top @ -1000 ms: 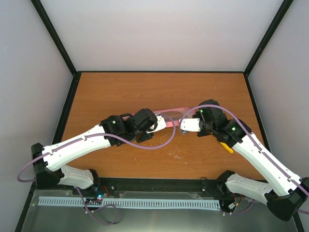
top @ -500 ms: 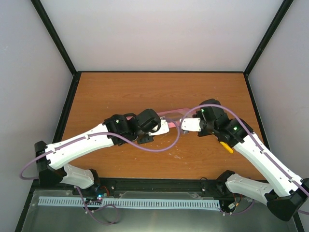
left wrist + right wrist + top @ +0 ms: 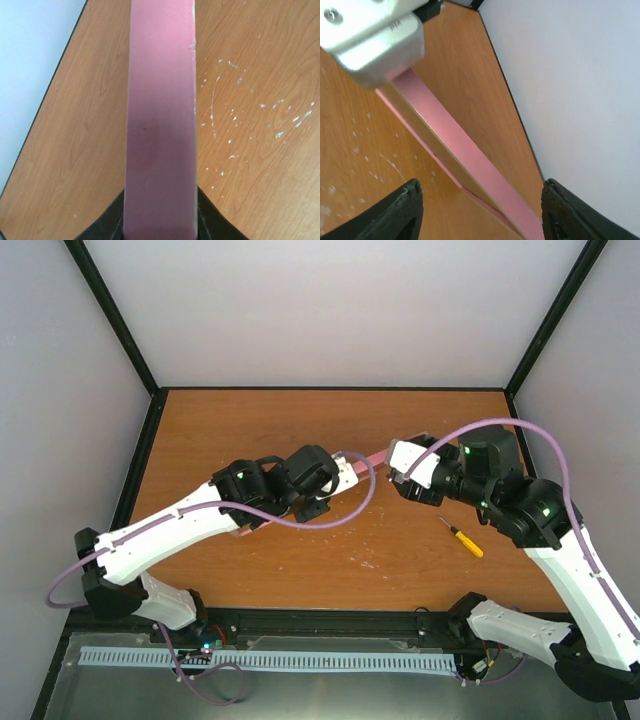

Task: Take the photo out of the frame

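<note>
Where the frame (image 3: 160,125) is held edge-on above the table (image 3: 300,420), its pink rail runs lengthwise through the left end effector (image 3: 335,475), which grasps it near the middle, toward the right end effector (image 3: 482,200).
Right end effector: released, fingers (image 3: 405,210) spread either side of the rail, not touching it. The rail lies straight ahead, its long axis pointing away.
Photo: not visible.
Arm judged better placed to regrasp: right.

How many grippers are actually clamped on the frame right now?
1. The left gripper is shut on the frame, holding it by its edge. The right gripper stands open, its fingers either side of the frame without touching it.
</note>
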